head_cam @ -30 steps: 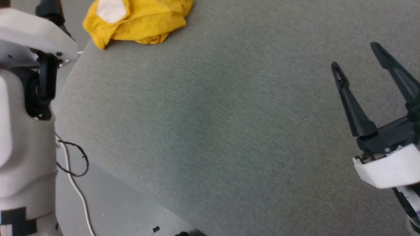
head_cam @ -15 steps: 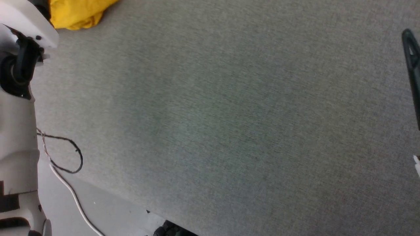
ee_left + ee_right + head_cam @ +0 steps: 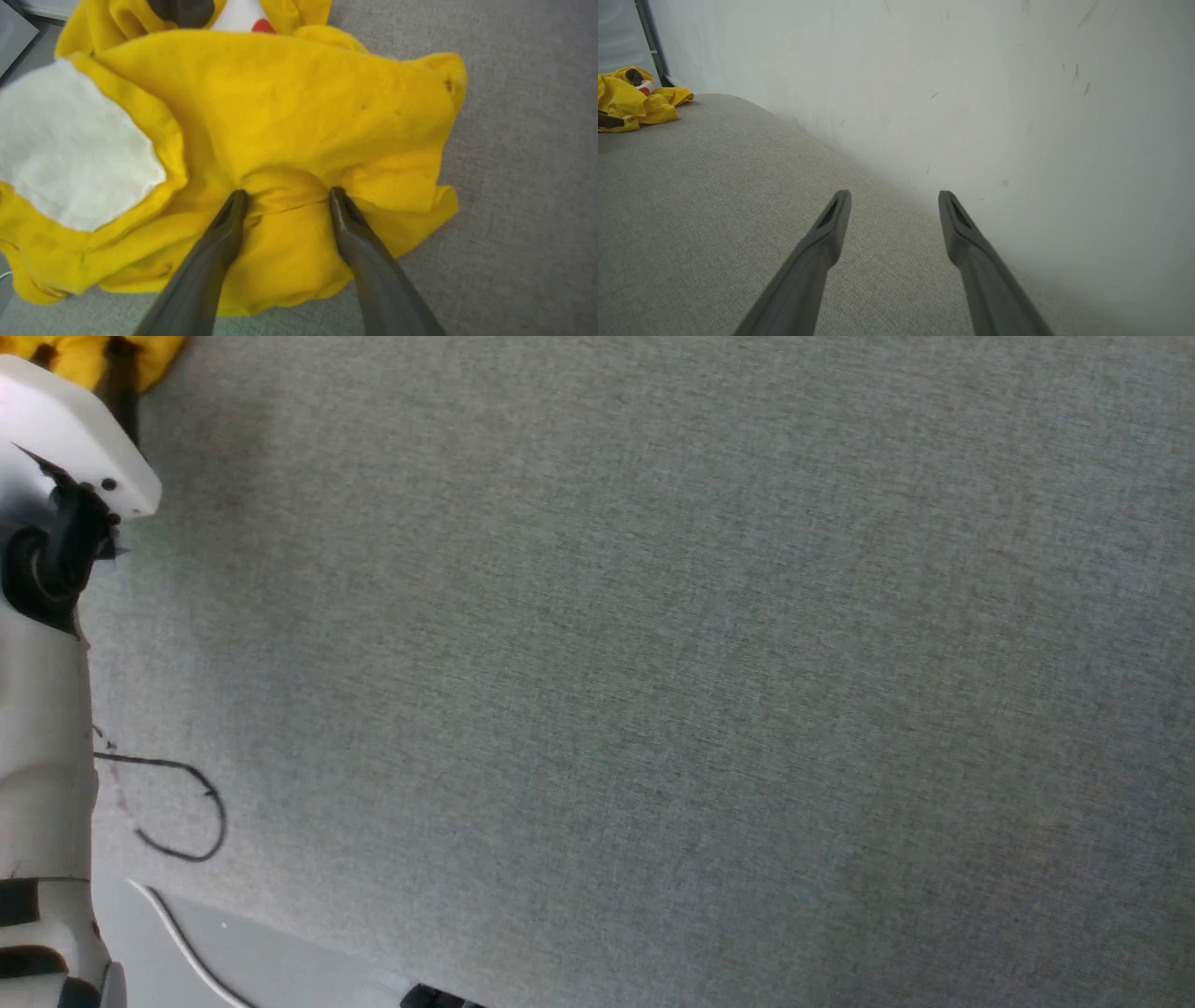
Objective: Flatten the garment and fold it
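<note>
Big grey table (image 3: 653, 663), cloth-covered, flat, edge rounded at lower left in head view. Yellow shirt (image 3: 289, 102) lies on it in crumpled heap, close to table edge, not spread out. White patch (image 3: 70, 149) on shirt faces up. Thin black wire (image 3: 201, 812) loops over table near edge; cannot tell if it rests there.

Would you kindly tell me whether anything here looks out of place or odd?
The garment lies crumpled in a heap near the edge of the grey surface, print mostly folded away, with the open left gripper astride a fold. A loose black wire loops onto that surface.
</note>
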Controlling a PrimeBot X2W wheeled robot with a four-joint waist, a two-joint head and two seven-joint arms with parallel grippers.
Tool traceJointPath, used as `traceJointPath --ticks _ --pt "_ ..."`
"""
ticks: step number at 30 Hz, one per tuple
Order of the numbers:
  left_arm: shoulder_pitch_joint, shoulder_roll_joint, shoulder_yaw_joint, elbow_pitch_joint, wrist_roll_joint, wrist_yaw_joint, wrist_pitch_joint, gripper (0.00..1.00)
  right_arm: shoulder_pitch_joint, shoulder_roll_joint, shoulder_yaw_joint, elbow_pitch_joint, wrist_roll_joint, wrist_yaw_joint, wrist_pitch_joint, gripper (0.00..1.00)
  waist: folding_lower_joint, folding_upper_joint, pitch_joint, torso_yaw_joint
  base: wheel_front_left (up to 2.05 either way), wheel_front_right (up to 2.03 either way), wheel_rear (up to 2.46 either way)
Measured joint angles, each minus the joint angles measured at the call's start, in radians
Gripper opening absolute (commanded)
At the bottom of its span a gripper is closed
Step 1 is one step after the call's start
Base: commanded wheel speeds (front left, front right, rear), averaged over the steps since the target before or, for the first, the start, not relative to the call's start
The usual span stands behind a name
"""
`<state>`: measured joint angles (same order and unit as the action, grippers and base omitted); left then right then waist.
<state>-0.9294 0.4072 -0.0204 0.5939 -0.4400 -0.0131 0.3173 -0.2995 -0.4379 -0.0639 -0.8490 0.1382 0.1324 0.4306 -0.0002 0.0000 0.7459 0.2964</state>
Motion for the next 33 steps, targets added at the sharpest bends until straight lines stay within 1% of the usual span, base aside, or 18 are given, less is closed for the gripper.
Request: traceJointPath --ticks 1,6,10,17,19,23,24,27,33 --pt "-0.001 0.003 0.000 0.002 0.000 -0.003 -0.006 0.00 0.002 0.001 -0.001 -0.001 0.000 0.000 0.000 1.00 0.0000 0.0000 0.001 -0.004 0.00 0.00 0.00" --pt "-0.016 0.008 -0.003 0.014 0.002 -0.002 -0.031 0.00 0.010 0.011 0.000 0.002 0.004 0.000 -0.008 1.00 0.0002 0.0000 0.000 -0.008 0.00 0.00 0.00" --pt "-0.017 0.031 -0.006 0.013 0.012 0.006 -0.033 0.00 0.010 0.038 0.007 0.021 0.010 0.000 -0.037 1.00 0.0003 0.0000 -0.023 -0.009 0.00 0.00 0.00" --pt "-0.019 0.138 0.000 -0.058 0.039 0.016 -0.003 0.00 0.018 0.105 0.041 0.094 0.011 0.000 -0.116 1.00 0.0002 0.0000 -0.095 -0.020 0.00 0.00 0.00" --pt "-0.024 0.167 -0.003 -0.091 0.044 0.012 0.012 0.00 0.023 0.129 0.046 0.121 0.011 0.000 -0.139 1.00 0.0002 0.0001 -0.121 -0.024 0.00 0.00 0.00" --pt "-0.071 0.198 -0.012 -0.171 0.050 -0.013 0.054 0.00 0.053 0.175 0.064 0.178 0.011 0.000 -0.181 1.00 0.0002 0.0001 -0.180 -0.031 0.00 0.00 0.00" --pt "-0.086 0.201 -0.016 -0.195 0.050 -0.014 0.065 0.00 0.060 0.186 0.066 0.190 0.011 0.000 -0.193 1.00 0.0002 0.0000 -0.196 -0.033 0.00 0.00 0.00" --pt "-0.131 0.204 -0.040 -0.250 0.048 -0.040 0.108 0.00 0.077 0.217 0.061 0.228 0.011 0.000 -0.225 1.00 0.0001 0.0001 -0.243 -0.037 0.00 0.00 0.00" --pt "-0.223 0.177 -0.090 -0.344 0.013 -0.062 0.190 0.00 0.113 0.275 0.056 0.290 0.010 0.000 -0.274 1.00 0.0001 0.0001 -0.344 -0.049 0.00 0.00 0.00"
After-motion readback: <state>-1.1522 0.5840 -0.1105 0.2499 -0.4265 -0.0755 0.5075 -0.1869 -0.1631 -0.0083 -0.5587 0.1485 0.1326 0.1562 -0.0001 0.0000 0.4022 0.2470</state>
